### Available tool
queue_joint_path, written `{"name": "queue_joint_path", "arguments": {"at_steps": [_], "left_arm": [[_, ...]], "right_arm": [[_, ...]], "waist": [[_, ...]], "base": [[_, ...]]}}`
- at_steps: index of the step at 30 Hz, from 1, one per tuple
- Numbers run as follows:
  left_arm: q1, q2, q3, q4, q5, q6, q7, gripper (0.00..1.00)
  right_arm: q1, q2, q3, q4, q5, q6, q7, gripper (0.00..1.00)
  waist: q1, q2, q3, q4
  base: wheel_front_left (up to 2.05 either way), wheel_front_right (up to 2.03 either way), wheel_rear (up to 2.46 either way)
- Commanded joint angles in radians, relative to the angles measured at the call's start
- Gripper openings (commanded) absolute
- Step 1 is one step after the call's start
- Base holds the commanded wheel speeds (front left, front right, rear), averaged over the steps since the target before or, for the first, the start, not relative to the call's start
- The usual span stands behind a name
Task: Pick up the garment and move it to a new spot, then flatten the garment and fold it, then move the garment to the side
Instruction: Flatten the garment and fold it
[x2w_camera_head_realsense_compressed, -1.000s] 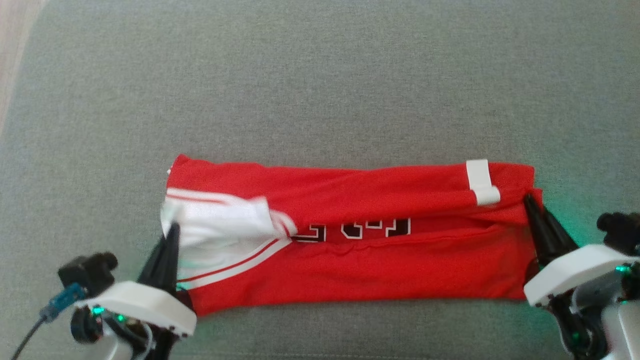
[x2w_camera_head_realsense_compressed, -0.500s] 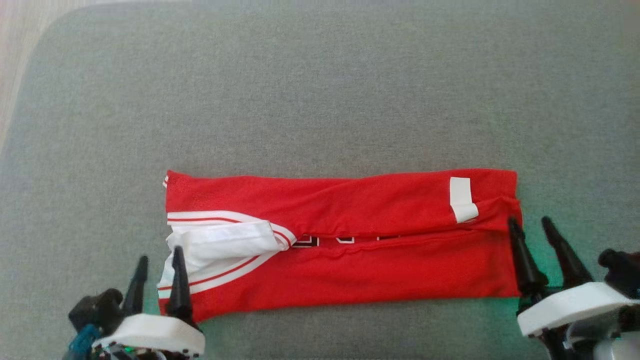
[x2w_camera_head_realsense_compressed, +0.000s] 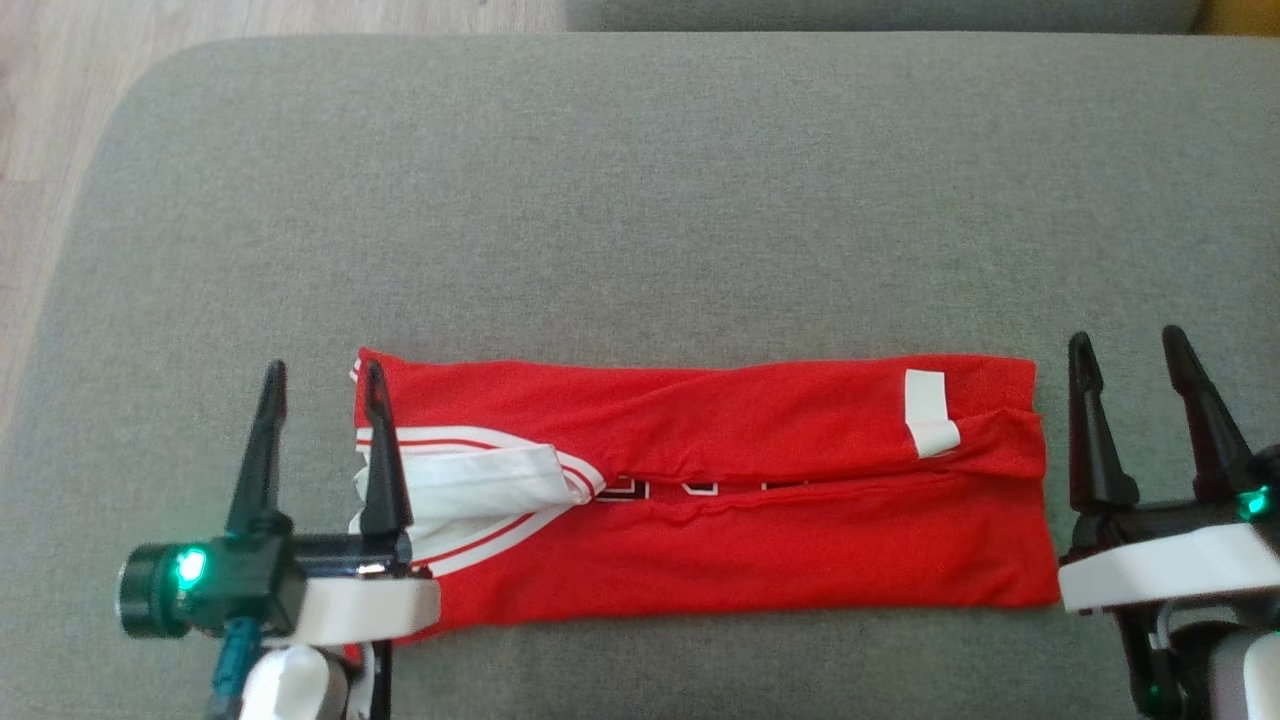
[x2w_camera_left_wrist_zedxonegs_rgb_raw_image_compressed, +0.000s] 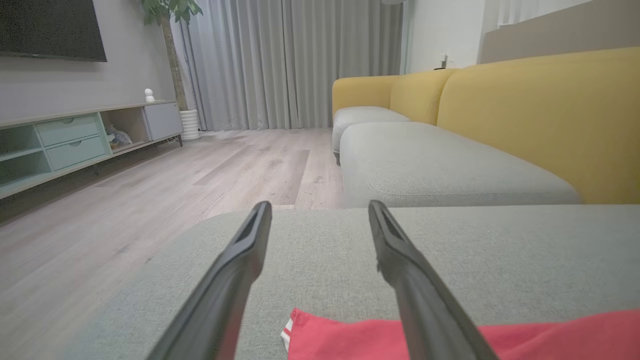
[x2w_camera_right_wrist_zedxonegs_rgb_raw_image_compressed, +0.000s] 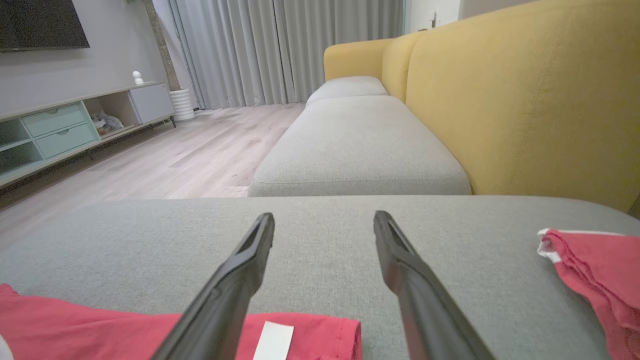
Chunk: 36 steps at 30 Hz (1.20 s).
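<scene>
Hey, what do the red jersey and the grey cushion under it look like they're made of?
The red folded jersey looks like thin synthetic mesh knit with a slight sheen: fine pitted texture, soft creases. The grey seat cushion seems matte woven upholstery fabric over padding: flecked weave, rounded corner.

The left gripper (x2w_camera_head_realsense_compressed: 323, 368) and right gripper (x2w_camera_head_realsense_compressed: 1125, 337) each have two long, tapering black fingers (x2w_camera_head_realsense_compressed: 383, 470) on a white housing (x2w_camera_head_realsense_compressed: 360, 608); green lights (x2w_camera_head_realsense_compressed: 190, 566) glow behind the fingers; a teal cable (x2w_camera_head_realsense_compressed: 232, 660) hangs below the left housing.
</scene>
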Motion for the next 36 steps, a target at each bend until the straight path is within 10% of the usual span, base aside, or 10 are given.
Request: {"name": "queue_joint_path", "arguments": {"at_steps": [1, 17, 35, 36], "left_arm": [[-0.028, 0.009, 0.031, -0.017, 0.008, -0.003, -0.009, 1.0], [-0.057, 0.018, 0.011, 0.078, -0.013, -0.047, 0.001, 1.0], [-0.085, -0.003, -0.031, 0.109, -0.025, -0.08, 0.004, 1.0], [-0.085, -0.003, -0.031, 0.11, -0.025, -0.08, 0.003, 1.0]], "right_arm": [[-0.027, -0.004, 0.024, -0.039, -0.009, -0.001, -0.013, 1.0], [-0.029, 0.005, 0.023, -0.007, 0.016, -0.001, 0.004, 1.0], [-0.102, -0.064, 0.088, 0.548, 0.142, -0.001, 0.081, 0.98], [-0.099, -0.058, 0.097, 0.555, 0.151, -0.001, 0.089, 0.8]], "waist": [[0.0, 0.0, -0.003, 0.0], [0.0, 0.0, 0.004, -0.01], [0.0, 0.0, 0.037, 0.021], [0.0, 0.0, 0.037, 0.021]], "base": [[0.0, 0.0, 0.0], [0.0, 0.0, 0.0], [0.0, 0.0, 0.0], [0.0, 0.0, 0.0]]}}
